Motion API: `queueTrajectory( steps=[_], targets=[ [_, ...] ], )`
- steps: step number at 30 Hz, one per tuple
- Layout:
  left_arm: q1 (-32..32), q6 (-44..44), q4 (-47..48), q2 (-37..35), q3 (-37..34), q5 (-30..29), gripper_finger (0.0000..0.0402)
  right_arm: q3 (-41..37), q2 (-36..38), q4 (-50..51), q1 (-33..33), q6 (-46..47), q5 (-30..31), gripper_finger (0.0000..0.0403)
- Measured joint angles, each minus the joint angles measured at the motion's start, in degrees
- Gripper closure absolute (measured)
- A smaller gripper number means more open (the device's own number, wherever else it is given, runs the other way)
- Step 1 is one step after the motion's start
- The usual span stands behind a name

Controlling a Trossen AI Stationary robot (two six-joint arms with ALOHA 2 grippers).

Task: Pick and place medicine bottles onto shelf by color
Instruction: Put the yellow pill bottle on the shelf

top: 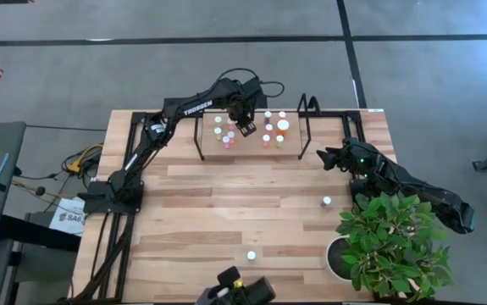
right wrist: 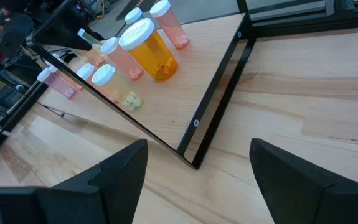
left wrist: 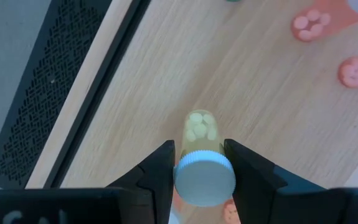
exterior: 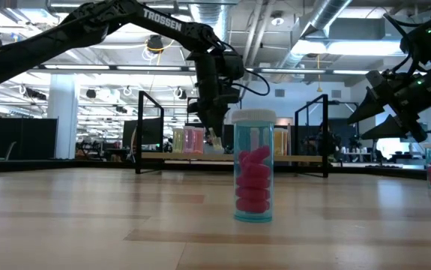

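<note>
My left pincer (left wrist: 198, 167) over shelf (top: 251, 148) at tabletop's far edge, fingers clamped on yellowish bottle (left wrist: 202, 149) just below its white cap. My right pincer (right wrist: 194, 165) spread wide, empty, hovering off shelf's right end. Blue bottle (exterior: 253, 177) with pink pills stands near tabletop's front edge.

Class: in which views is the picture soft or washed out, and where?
Low view: the near bottle is sharp, the shelf behind soft, and the ceiling lights flare. Left wrist view: the pink bottles at top right are a little soft.
</note>
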State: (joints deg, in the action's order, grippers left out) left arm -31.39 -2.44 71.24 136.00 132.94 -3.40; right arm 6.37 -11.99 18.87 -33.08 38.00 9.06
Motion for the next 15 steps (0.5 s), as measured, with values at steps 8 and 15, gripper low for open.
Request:
queueTrajectory(
  steps=[8, 15],
  targets=[
    [0.13, -0.04, 1.05, 0.00, 0.00, 0.35, 0.0281, 0.00, 0.00, 0.00, -0.02, 0.00, 0.00, 0.0097],
    [0.13, -0.26, 0.75, -0.02, -1.36, 0.65, 0.0281, 0.00, 0.00, -0.01, -0.01, 0.00, 0.00, 0.0097]
  ],
)
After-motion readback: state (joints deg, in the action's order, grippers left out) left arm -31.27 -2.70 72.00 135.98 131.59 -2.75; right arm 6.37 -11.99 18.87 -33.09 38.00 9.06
